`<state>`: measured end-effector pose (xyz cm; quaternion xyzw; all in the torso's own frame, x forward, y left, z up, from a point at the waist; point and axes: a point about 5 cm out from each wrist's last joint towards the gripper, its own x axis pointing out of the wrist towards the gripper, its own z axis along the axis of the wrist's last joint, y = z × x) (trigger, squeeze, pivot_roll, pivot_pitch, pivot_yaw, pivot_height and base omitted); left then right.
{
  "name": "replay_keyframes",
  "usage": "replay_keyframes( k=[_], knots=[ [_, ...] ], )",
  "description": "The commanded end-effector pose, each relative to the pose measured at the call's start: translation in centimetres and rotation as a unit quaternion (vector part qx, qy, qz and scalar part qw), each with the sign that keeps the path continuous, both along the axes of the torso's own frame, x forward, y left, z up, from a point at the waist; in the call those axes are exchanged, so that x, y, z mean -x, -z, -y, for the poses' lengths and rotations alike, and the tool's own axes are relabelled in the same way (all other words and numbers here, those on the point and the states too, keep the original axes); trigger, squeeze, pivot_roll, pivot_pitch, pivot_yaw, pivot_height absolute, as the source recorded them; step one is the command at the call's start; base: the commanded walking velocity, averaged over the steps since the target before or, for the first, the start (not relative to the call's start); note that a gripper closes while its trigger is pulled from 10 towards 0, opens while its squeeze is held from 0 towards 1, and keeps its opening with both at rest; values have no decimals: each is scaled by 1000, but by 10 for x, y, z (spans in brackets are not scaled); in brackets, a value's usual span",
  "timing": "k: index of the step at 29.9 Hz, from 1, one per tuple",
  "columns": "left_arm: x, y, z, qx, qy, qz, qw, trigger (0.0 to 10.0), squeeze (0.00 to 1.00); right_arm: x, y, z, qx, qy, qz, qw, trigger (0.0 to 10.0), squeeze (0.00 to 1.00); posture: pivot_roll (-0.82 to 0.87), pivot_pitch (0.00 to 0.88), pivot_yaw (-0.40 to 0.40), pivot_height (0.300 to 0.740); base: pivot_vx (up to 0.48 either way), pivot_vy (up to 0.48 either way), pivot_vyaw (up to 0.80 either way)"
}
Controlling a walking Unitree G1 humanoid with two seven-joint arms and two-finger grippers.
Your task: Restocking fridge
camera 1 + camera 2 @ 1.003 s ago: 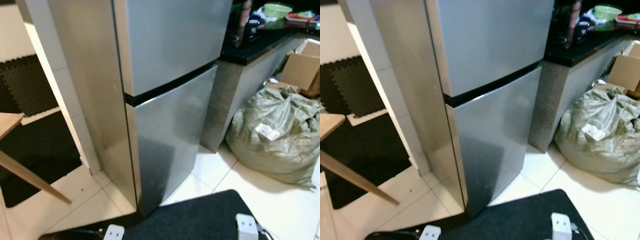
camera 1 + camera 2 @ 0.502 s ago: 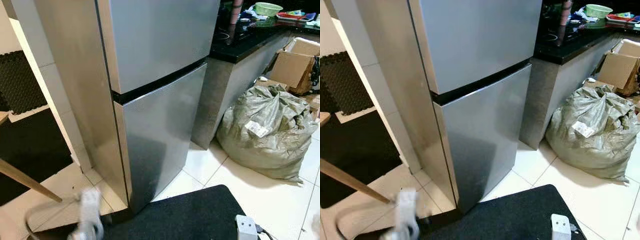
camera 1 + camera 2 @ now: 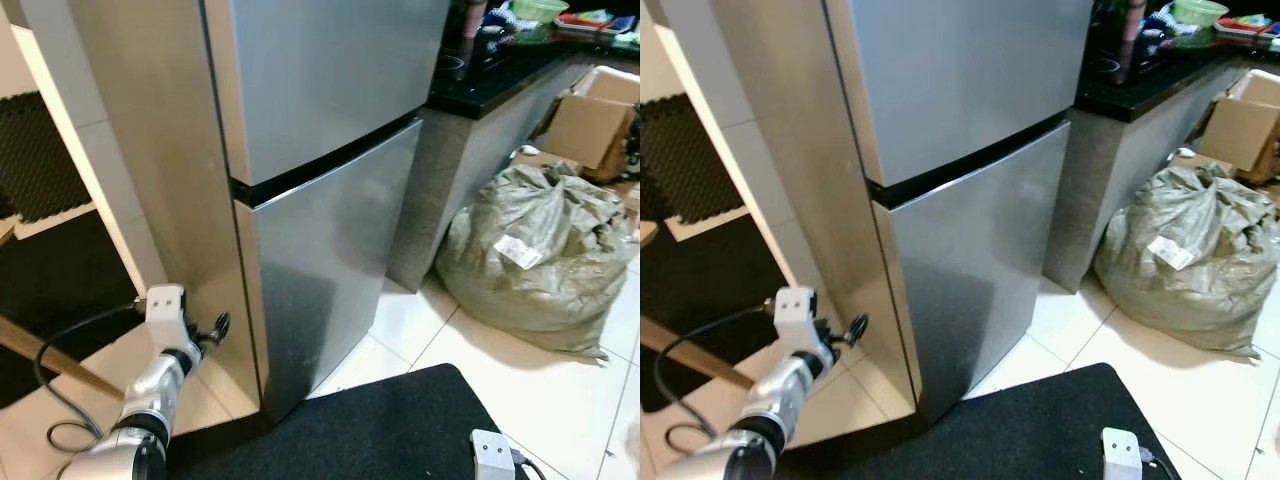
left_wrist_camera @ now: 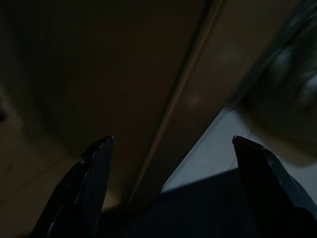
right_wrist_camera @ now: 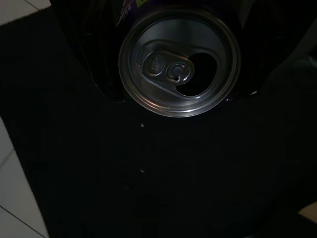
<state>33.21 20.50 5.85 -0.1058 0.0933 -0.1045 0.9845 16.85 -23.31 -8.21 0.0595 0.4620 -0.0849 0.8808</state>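
Observation:
A tall silver fridge [image 3: 320, 150] with two doors stands shut before me; a black seam [image 3: 320, 165] splits the upper door from the lower door [image 3: 330, 260]. My left gripper [image 3: 215, 328] is raised at the fridge's lower left corner, close to the lower door's edge. In the left wrist view the left gripper [image 4: 173, 141] stands open with nothing between its fingers, aimed along the door's edge. In the right wrist view my right gripper [image 5: 179, 96] holds a drink can [image 5: 179, 62] with an opened top over the dark mat. A white part of the right arm [image 3: 492, 455] shows low down.
A black mat [image 3: 380, 430] lies on the white tiles at the fridge's foot. A stuffed grey-green sack [image 3: 535, 265] and cardboard boxes [image 3: 590, 120] sit to the right, under a black counter [image 3: 500, 80]. A wooden leg [image 3: 40, 360] slants at the left.
The left arm has swung up from the bottom of the picture to the fridge's lower left corner. The camera has shifted a little.

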Motion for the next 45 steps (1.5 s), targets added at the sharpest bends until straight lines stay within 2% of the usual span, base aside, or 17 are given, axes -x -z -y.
replay_keyframes(
  k=[1, 8, 18, 19, 20, 23, 26, 29, 39, 42, 45],
  knots=[
    [-10, -20, -4, -3, 28, 42, 999, 10000, 1000, 2, 1, -1, -1, 1, -3, 1000, 10000, 0, -47, 0, 17, 740, 0, 0, 0],
    [-21, -43, -2, -11, 74, 83, 994, 10000, 1000, 2, 1, 0, 1, 0, -3, 1000, 10000, 0, -54, 0, 12, 740, 0, 0, 0],
    [-29, -58, -1, -21, 77, 106, 991, 10000, 1000, 2, 0, 2, 3, -3, -2, 1000, 10000, 0, -65, 0, 5, 740, 0, 0, 0],
    [-31, -63, 0, -17, 81, 119, 989, 10000, 90, 3, 1, 2, 4, -10, -9, 1000, 10000, 0, -68, 0, 4, 740, 0, 0, -712],
    [-33, -69, 2, -13, 89, 134, 987, 10000, 0, 4, 1, 3, 7, -14, -12, 1000, 10000, 0, -69, 0, 2, 740, 0, 0, -731],
    [-36, -79, 5, -12, 105, 155, 982, 10000, 0, 6, 1, 5, 10, -13, -12, 1000, 10000, 0, -71, 0, 4, 740, 0, 0, -244],
    [-37, -81, 5, -13, 112, 156, 981, 10000, 0, 6, 1, 5, 10, -12, -12, 1000, 10000, 0, -70, 0, 4, 740, 0, 0, 0],
    [-32, -75, 3, -17, 123, 152, 981, 10000, 0, 10, 5, -2, 9, -35, -21, 999, 10000, 0, -79, 14, 20, 740, 0, 0, 0],
    [-25, -64, 4, -14, 131, 148, 980, 10000, 0, 18, 8, -5, 8, -42, -29, 999, 10000, 0, -72, 44, 28, 740, 30, -37, 0],
    [-24, -64, 0, -25, 122, 149, 981, 10000, 0, 26, 11, -4, 9, -44, -37, 998, 10000, 0, -68, 52, 24, 740, 304, -368, 0],
    [-25, -68, -10, -29, 89, 156, 983, 10000, 0, 31, 13, -6, 8, -46, -43, 998, 10000, 0, -70, 61, 24, 740, 321, -331, 0]
  ],
)
